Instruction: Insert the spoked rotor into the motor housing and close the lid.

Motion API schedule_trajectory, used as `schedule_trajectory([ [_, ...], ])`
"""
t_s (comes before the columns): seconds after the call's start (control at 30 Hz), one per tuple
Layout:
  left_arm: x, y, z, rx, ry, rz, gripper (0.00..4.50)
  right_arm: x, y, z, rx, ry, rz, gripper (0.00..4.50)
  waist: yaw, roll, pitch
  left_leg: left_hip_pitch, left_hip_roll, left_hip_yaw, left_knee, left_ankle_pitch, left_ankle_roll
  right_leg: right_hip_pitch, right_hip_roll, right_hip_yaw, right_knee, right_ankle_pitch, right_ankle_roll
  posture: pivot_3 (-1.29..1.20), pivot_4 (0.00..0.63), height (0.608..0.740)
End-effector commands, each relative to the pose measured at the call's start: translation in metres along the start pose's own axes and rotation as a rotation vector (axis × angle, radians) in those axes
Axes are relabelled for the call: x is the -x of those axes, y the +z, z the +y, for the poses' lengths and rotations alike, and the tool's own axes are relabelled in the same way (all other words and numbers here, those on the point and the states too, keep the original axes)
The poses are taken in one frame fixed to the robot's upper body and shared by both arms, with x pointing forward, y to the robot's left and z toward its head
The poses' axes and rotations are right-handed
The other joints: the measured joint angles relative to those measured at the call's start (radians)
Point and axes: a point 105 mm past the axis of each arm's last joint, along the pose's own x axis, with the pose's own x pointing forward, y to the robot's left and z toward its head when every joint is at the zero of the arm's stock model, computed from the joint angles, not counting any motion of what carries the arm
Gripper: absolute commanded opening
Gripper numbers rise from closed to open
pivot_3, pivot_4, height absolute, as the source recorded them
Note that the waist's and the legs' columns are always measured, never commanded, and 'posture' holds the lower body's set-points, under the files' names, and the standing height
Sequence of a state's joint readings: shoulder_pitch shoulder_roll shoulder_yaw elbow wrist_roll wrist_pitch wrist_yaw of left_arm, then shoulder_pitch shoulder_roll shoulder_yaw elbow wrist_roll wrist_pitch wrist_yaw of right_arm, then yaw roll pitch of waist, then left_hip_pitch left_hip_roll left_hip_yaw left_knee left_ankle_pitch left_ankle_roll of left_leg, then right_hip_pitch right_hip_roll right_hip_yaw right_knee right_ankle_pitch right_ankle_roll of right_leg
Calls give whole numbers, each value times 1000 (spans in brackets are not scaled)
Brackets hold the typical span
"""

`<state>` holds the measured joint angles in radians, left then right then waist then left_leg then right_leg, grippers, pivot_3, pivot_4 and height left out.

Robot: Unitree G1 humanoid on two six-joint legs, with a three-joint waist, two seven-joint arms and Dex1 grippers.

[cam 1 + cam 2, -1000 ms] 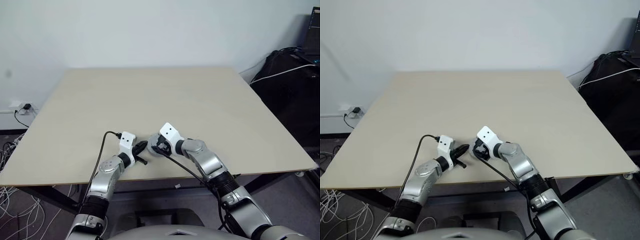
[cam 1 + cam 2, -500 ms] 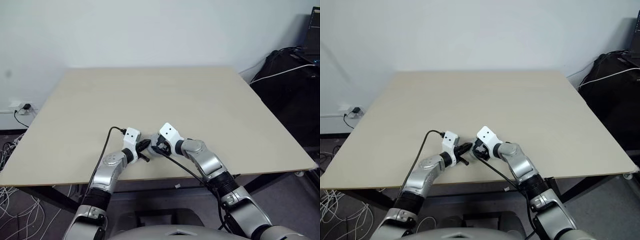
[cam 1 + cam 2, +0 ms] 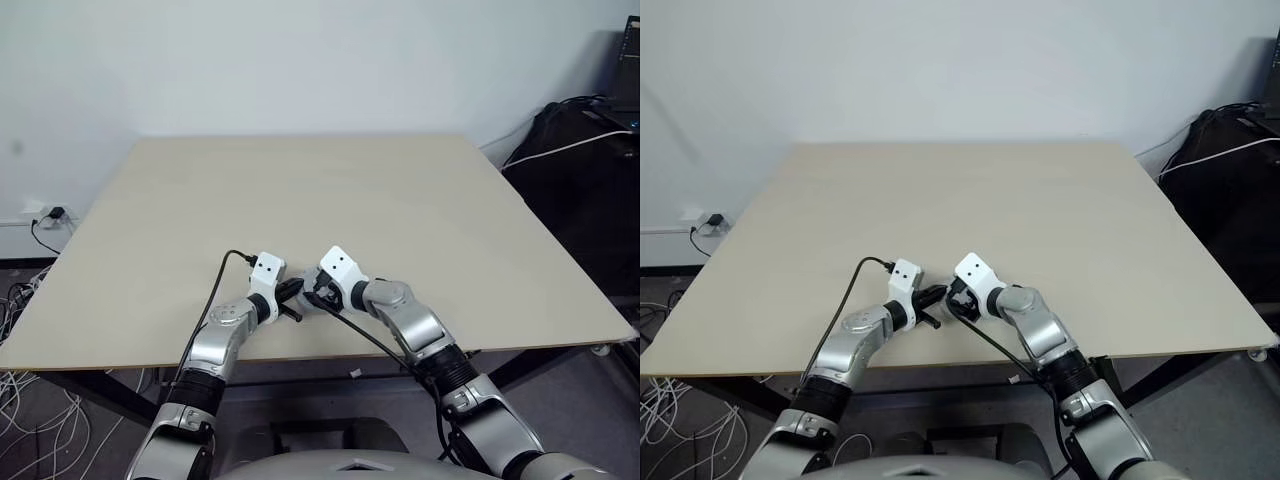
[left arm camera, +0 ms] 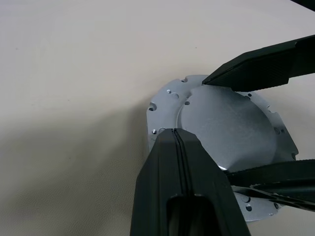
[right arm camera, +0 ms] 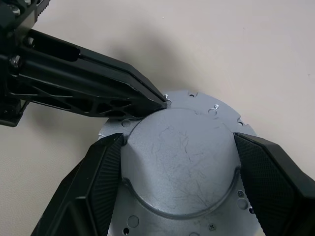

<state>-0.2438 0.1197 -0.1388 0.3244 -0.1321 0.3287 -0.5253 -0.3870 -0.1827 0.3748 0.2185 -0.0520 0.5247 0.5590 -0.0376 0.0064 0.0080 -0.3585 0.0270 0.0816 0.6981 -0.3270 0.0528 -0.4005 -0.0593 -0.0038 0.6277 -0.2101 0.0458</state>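
Grey lid [image 5: 179,162] sits clamped between the right gripper's [image 5: 179,169] wide-spread fingers [image 5: 101,177]; the left gripper's [image 4: 178,133] closed fingers [image 5: 123,91] touch its rim, hiding the housing's near edge.

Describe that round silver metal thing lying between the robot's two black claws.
The round pale silver lid lies flat on the beige table atop a wider silver flange with small holes. Its smooth grey face, finely scratched, points up. The right gripper straddles it, a finger against each side; the shut left gripper tip meets its rim.
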Motion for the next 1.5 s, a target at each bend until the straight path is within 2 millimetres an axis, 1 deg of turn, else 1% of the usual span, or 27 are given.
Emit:
schedule_trajectory([
  [0.03,-3,-2,-6,-9,-20,23,0,-1,2,4,-13,17,-10,4463,0,0,0,0,0,0,0,0,0,0,0,0,0,0,0,0,0,740],
  [0.3,-2,-4,-6,-9,-21,23,0,-1,3,4,-15,15,-18,4463,0,0,0,0,0,-1,-1,0,0,0,0,0,-1,0,0,0,0,740],
  [0.5,-1,-5,-7,-5,-29,26,0,-2,13,2,-15,-9,-73,4463,0,0,0,-1,0,-1,-1,0,0,0,0,0,-1,0,0,0,0,740],
  [0.7,-2,-5,-8,-4,-34,27,0,-1,20,-6,-18,-66,-107,4463,1,0,0,-2,0,-1,-1,0,0,-1,0,0,-1,0,0,0,0,740],
  [0.83,-2,-5,-8,-4,-34,26,0,0,23,-7,-17,-57,-118,4463,1,0,1,-3,0,-1,-1,0,0,-2,0,0,-1,0,0,0,0,740],
  [0.93,-2,-5,-8,-4,-35,26,0,4,24,-4,-8,-23,-124,4463,1,0,1,-3,0,-1,-1,0,0,-2,0,0,-1,-1,0,0,0,740],
  [1.13,-3,-4,-9,-4,-37,24,0,16,20,11,33,92,-106,4463,2,-1,1,-3,0,-2,-2,0,0,-2,-1,0,-2,-1,1,0,0,740],
  [1.27,-3,-3,-9,10,-37,13,0,27,21,12,39,128,-115,4463,3,-1,2,-3,0,-2,-2,0,1,-2,-1,0,-2,-2,1,0,0,740],
  [1.4,-2,-3,-9,7,-38,14,0,36,22,6,34,98,-128,4463,4,-2,2,-3,0,-3,-2,0,1,-2,-1,0,-2,-2,1,0,0,740],
  [1.5,-2,-4,-9,6,-39,14,0,44,20,-10,6,14,-129,4463,6,-3,3,-3,0,-3,-2,0,1,-2,-1,0,-2,-2,1,0,0,740],
])
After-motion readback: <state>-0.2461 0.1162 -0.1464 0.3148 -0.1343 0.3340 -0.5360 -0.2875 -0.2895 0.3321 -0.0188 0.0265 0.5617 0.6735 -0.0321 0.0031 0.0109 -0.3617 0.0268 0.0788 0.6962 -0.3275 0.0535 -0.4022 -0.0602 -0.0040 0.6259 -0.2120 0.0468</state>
